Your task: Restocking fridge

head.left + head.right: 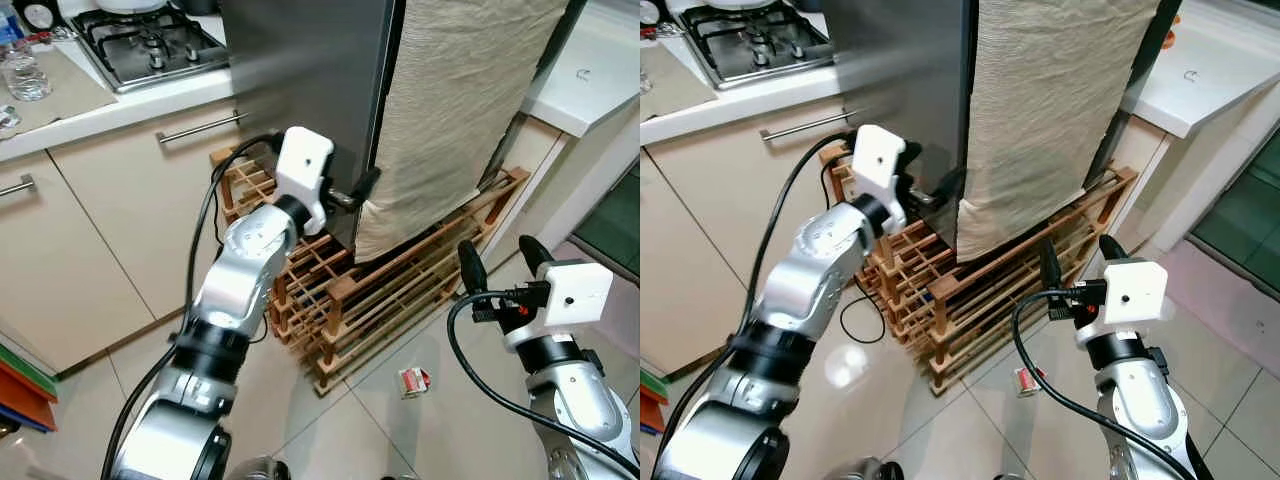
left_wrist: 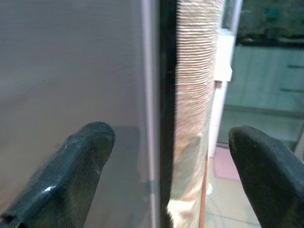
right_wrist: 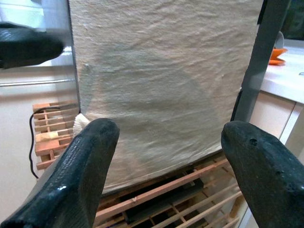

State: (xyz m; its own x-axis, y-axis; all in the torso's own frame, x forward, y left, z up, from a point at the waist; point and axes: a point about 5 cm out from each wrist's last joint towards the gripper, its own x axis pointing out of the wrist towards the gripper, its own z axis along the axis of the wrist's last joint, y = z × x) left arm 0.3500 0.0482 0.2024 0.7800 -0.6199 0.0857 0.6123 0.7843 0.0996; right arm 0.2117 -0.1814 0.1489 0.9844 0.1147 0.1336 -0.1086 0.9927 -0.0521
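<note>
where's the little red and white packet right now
In the left eye view the small red and white packet lies on the tiled floor, just in front of the wooden rack, between the two arms and nearer the right gripper.

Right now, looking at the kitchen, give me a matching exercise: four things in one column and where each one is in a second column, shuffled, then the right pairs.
Things:
1. left gripper
2. wooden rack
3. small red and white packet
4. gas hob

Places:
A. on the counter, beside the fridge
B. on the floor tiles in front of the rack
C. at the fridge's front corner, beside the beige cloth
D. on the floor, under the fridge

Pairs: 1-C, 2-D, 3-B, 4-A
</note>
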